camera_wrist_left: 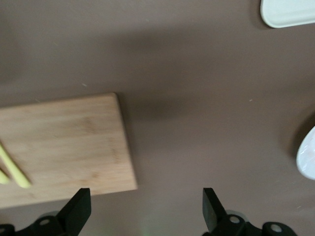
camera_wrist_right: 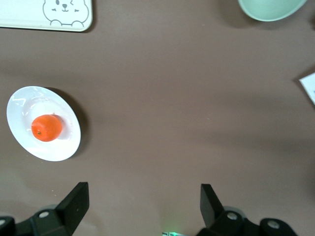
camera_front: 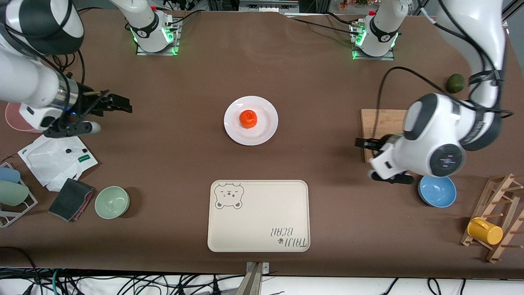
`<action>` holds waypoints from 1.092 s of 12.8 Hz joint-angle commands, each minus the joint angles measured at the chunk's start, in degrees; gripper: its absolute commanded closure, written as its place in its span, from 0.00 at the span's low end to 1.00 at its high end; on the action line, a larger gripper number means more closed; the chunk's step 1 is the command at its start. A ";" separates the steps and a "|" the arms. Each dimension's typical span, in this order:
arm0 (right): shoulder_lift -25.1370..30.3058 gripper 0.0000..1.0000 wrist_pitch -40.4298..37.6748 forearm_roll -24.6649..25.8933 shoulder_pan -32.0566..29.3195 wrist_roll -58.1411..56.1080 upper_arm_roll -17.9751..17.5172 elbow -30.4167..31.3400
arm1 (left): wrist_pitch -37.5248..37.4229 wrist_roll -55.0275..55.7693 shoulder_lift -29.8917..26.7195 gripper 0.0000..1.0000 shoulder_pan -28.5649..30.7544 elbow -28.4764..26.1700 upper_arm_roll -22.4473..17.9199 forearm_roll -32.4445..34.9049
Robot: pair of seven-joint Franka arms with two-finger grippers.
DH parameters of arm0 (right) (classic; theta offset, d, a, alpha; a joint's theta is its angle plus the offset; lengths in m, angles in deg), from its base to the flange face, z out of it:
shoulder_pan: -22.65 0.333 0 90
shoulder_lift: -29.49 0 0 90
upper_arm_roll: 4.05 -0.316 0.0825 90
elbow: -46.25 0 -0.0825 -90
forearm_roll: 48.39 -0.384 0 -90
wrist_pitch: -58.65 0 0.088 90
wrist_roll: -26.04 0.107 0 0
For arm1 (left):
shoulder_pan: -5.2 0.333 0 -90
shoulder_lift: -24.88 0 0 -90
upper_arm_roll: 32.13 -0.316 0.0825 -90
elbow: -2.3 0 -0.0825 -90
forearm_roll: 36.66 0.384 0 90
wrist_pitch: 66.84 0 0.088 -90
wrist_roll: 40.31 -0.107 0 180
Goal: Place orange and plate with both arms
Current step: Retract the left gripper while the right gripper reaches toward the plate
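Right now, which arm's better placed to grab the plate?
Near even; slight edge right. The right gripper, open, has plate and orange in its wrist view; the left gripper, also open, sees only the plate's rim.

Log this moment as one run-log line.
small reddish-orange fruit: on round white plate | left gripper: open, over wooden board's edge | right gripper: open, over bare table

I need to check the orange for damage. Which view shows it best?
The right wrist view: the orange sits unobstructed, centred on the plate. The front view also shows it whole; the left wrist view shows only the plate's edge.
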 commanded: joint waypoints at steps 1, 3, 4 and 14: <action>-1.67 0.00 2.56 -3.21 0.53 -0.48 -0.65 0.40 | -0.35 -11.25 -4.50 0.00 4.17 -0.87 0.92 4.87; -1.59 0.00 8.87 -6.46 0.70 -1.62 -1.52 5.39 | -0.17 -14.00 -8.18 0.00 4.63 -0.78 0.83 5.94; -1.68 0.00 12.30 -7.69 0.70 -2.32 -2.31 7.68 | -0.52 -13.05 -10.38 0.00 4.54 -0.78 1.09 5.42; -5.10 0.00 30.79 -31.14 0.53 -14.00 -8.56 24.30 | 1.58 -9.26 -26.29 0.00 -2.32 -9.29 -13.13 -0.52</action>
